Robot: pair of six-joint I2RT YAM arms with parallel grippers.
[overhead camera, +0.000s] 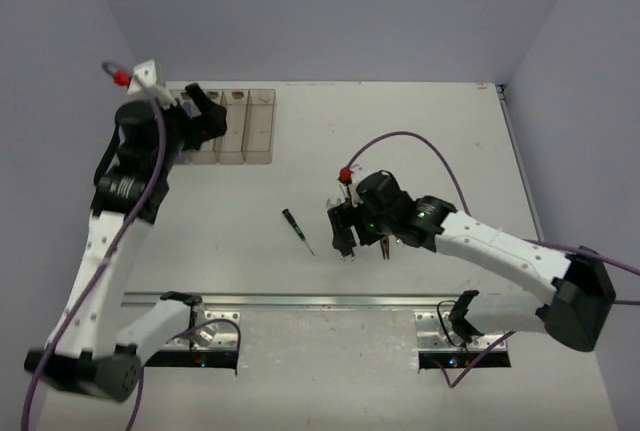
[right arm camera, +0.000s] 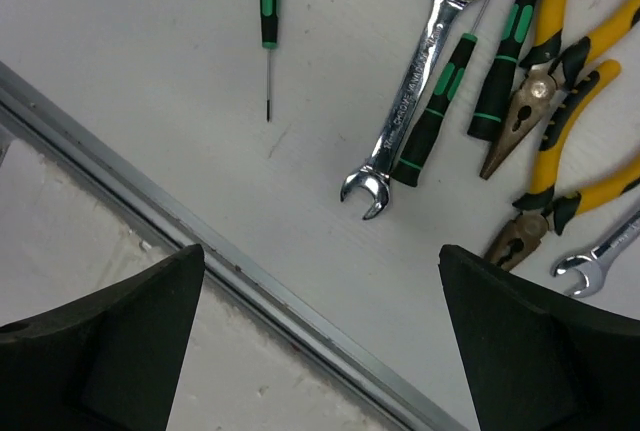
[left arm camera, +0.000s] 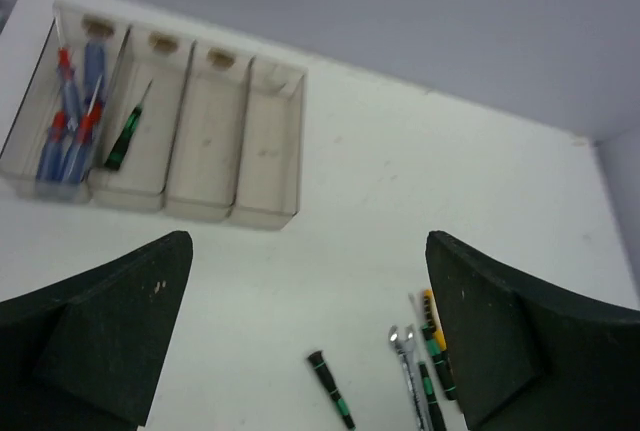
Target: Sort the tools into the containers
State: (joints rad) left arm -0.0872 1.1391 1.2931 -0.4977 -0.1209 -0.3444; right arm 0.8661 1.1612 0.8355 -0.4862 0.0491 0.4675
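1. Silver first: finds the wrench [right arm camera: 415, 86] just ahead of the right pincer [right arm camera: 318, 336], mid-worktop [overhead camera: 400, 111], long axis nearly square to its closing line.
2. Shows that pincer spread wide, gripping and touching nothing.
3. Puts the left pincer [left arm camera: 308, 281], likewise released and empty, by the bins [left arm camera: 270, 69] at the far-left corner, well apart.
4. Favours the right arm [overhead camera: 500, 246].

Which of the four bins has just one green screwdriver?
The second bin from the left, holding the green screwdriver. The leftmost bin holds blue-handled screwdrivers; the third bin and fourth bin look empty.
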